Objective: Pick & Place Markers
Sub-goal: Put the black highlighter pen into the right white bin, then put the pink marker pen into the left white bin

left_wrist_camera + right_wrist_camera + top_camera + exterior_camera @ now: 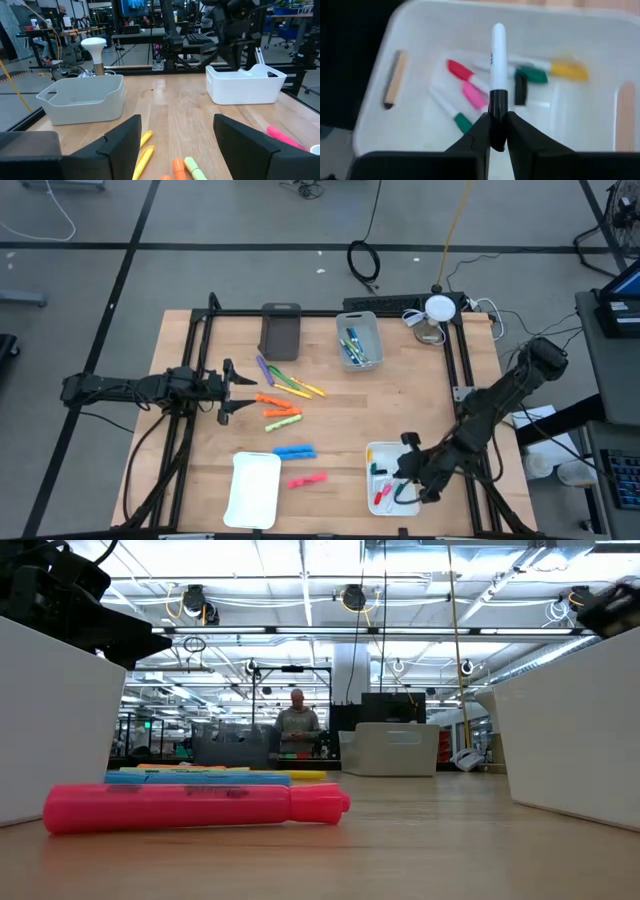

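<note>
The black-capped marker is pinched at its black cap by the closed jaws of the right gripper, hanging over the right white tray. It looks light, stiff and smooth, so I judge a hold at the cap may slip or swing. Its long axis runs straight out from the fingertips, white end forward. Below it thin markers lie in the tray. Farther off, the left gripper waits with jaws spread wide beside the chunky markers.
</note>
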`<state>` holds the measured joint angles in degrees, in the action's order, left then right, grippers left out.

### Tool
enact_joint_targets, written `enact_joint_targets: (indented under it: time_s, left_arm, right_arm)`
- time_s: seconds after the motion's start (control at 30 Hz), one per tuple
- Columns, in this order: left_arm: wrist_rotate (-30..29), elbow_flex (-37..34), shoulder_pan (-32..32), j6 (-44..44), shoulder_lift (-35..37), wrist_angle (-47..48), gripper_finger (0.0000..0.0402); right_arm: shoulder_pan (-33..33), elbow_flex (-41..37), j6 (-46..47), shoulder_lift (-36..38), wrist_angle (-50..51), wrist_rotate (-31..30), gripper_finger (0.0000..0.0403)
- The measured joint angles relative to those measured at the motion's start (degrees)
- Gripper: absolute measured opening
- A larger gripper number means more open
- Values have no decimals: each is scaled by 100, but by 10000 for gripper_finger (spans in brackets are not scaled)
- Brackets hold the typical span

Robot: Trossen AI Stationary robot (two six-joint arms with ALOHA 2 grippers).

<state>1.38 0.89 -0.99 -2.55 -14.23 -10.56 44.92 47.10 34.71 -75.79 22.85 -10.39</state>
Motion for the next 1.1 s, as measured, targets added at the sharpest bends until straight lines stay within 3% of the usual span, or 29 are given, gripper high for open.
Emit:
enact_joint_targets:
  time_s: [0.13,0.5,0.87,1.1]
  left_arm:
    - [-1,0,1,0,1,0,251]
    - [-2,0,-1,0,1,0,251]
    - [-2,0,-1,0,1,0,251]
    - [-2,0,-1,0,0,0,251]
  right_arm:
    - [-92,-119,422,0,10,1,75]
    - [-108,-119,273,107,-365,2,159]
    - [-106,-119,-407,1267,-549,-46,153]
    - [105,-175,-1340,2226,-627,-1102,146]
